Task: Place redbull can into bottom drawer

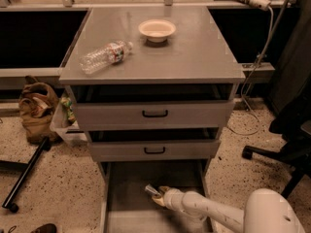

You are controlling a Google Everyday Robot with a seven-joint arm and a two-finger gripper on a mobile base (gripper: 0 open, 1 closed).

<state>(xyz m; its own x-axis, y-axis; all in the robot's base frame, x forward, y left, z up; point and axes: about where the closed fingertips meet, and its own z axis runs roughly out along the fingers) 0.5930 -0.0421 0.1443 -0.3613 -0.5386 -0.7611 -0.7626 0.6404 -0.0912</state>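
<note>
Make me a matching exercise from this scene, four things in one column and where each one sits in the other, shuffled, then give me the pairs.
Things:
1. water bottle
2. bowl
3. redbull can
4. brown bag

Places:
A. on the floor, left of the cabinet
B. lying on its side on the cabinet top
C. at the tip of the claw, low over the open bottom drawer
D. upright on the cabinet top, towards the back

Pairs: 1-B, 2-D, 3-C, 4-A
</note>
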